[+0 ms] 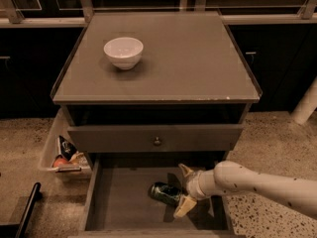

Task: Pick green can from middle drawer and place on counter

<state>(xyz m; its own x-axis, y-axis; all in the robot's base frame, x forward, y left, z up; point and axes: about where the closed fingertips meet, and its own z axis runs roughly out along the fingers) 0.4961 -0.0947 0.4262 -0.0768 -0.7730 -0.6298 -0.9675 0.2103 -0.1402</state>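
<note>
The green can (165, 193) lies on its side on the floor of the open middle drawer (121, 202), right of centre. My gripper (182, 190) reaches in from the right on a white arm. Its two tan fingers (184, 207) are spread open, one behind and one in front of the can's right end. The tips stand close to the can but are not closed on it. The counter (178, 58) is the flat grey-brown cabinet top above the drawers.
A white bowl (123, 52) stands on the counter at the left. A drawer front with a small knob (157, 141) hangs just above the open drawer. A bin with snack packets (64, 155) sits left of the cabinet. A dark bar (27, 209) lies at lower left.
</note>
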